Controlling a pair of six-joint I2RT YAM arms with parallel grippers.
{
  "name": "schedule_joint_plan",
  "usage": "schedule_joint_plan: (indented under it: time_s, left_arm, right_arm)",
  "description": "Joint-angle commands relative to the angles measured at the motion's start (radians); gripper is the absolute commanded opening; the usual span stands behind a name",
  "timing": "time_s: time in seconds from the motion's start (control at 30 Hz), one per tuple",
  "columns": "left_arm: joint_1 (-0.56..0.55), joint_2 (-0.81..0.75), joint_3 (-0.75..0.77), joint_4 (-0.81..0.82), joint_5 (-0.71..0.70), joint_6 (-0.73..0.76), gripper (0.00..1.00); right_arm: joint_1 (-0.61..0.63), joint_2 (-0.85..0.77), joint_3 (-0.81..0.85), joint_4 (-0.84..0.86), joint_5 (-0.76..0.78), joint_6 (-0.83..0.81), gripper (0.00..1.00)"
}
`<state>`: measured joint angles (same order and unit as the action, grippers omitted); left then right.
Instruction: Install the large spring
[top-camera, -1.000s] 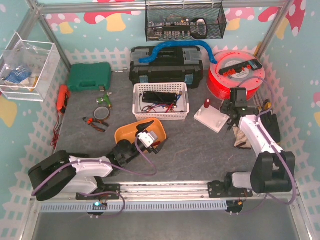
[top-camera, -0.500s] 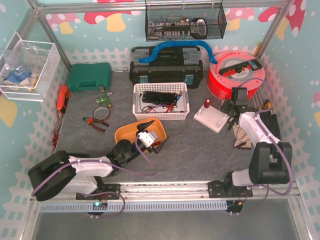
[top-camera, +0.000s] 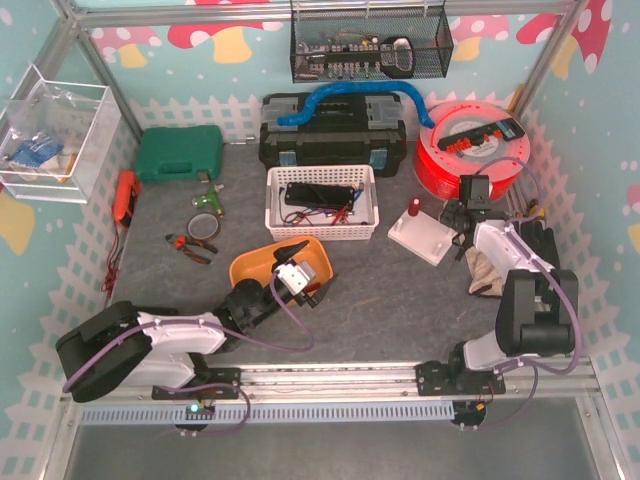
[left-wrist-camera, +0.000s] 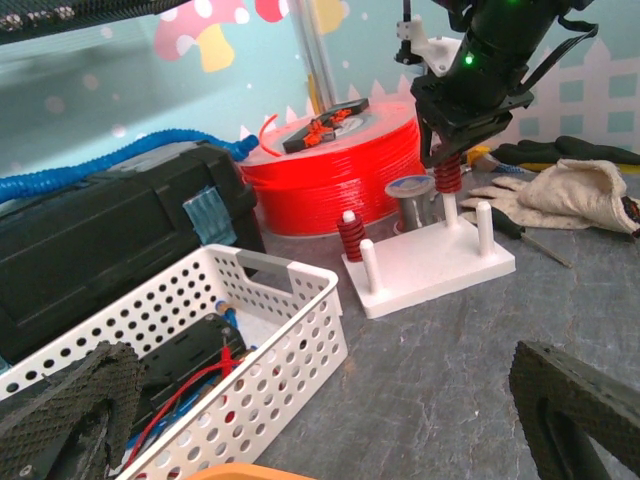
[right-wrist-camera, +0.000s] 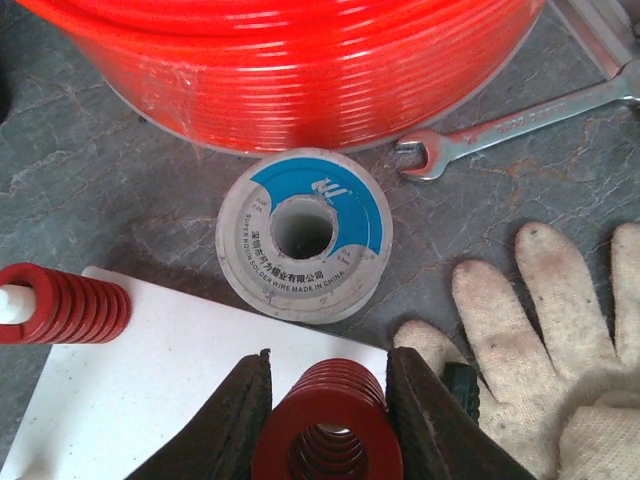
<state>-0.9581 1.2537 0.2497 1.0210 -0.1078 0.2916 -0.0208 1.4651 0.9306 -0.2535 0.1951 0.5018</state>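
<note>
**Grey Stone-Pattern Table: Large Spring Held over Its Peg**

Grey stone-pattern matting covers the table (top-camera: 400, 300), which is enclosed by a metal frame and pastel mushroom-print walls.

1. Far left: a green case (top-camera: 180, 152) lies well apart from the work area.
2. Left of centre: the left gripper (top-camera: 303, 270) hovers over an orange bowl (top-camera: 250, 268). Its jaws are spread wide and hold nothing. Judgement: it is parked clear of the work, and its wrist camera gives a side view of the pegs.
3. Centre: a white basket (top-camera: 322, 232) sits just in front of a black toolbox (top-camera: 335, 130).
4. Right of centre: the white peg base (left-wrist-camera: 440, 275) lies flat on the table. A small red spring (left-wrist-camera: 351, 238) is already seated on its far-left peg.
5. Right: the right gripper (left-wrist-camera: 447, 160) points down and clamps the large spring (right-wrist-camera: 330, 425) by its sides, with the axis upright. Judgement: this orientation lines the coil bore up with the peg.
   - The lower end of the large spring meets the top of a far peg.
   - Whether the peg tip has entered the coil cannot be told.
   - Judgement: installation is near completion. The spring must be lowered straight and then released.
6. Far right: a red reel (top-camera: 470, 150), a solder spool (right-wrist-camera: 303, 233), a wrench (right-wrist-camera: 520, 115) and work gloves (right-wrist-camera: 560, 330) crowd the base. Judgement: sideways clearance is tight.
</note>
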Motion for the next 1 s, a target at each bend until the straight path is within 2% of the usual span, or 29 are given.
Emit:
schedule_joint_plan:
  time_s: [0.0, 0.17, 0.2, 0.27, 0.5, 0.57, 0.7, 0.83, 0.9, 0.97]
  left_arm:
    - [-0.008, -0.006, 0.026, -0.013, 0.015, 0.002, 0.99]
    - [-0.008, -0.007, 0.026, -0.015, 0.016, 0.003, 0.99]
    - [-0.008, -0.008, 0.026, -0.015, 0.016, 0.003, 0.99]
    - [-0.008, -0.007, 0.026, -0.015, 0.016, 0.003, 0.99]
    - [-0.008, 0.0, 0.029, -0.015, 0.014, 0.003, 0.99]
    - [-0.009, 0.004, 0.029, -0.015, 0.011, 0.003, 0.99]
    - [-0.01, 0.018, 0.049, -0.045, -0.017, -0.001, 0.99]
    - [-0.009, -0.012, 0.065, -0.092, -0.029, -0.031, 0.99]
    - [-0.01, -0.024, 0.076, -0.113, -0.081, -0.038, 0.99]
    - [-0.009, -0.046, 0.121, -0.214, -0.121, -0.072, 0.99]
  right_arm:
    - [-0.008, 0.037, 0.01, 0.03, 0.001, 0.004, 0.0]
    - [-0.008, 0.079, 0.012, 0.04, -0.012, 0.002, 0.0]
    - [-0.008, 0.086, 0.012, 0.043, -0.018, 0.0, 0.03]
    - [-0.008, 0.097, 0.014, 0.043, -0.026, 0.002, 0.1]
    - [-0.008, 0.095, 0.033, 0.014, -0.021, 0.013, 0.48]
    - [-0.008, 0.085, 0.039, -0.002, -0.032, 0.013, 0.54]
    - [-0.008, 0.03, 0.036, -0.033, -0.072, 0.011, 0.62]
    - [-0.001, -0.057, 0.015, -0.056, -0.174, 0.006, 0.67]
    - [0.017, -0.11, -0.001, -0.059, -0.227, 0.006, 0.7]
    - [0.057, -0.161, -0.02, -0.06, -0.251, 0.004, 0.73]
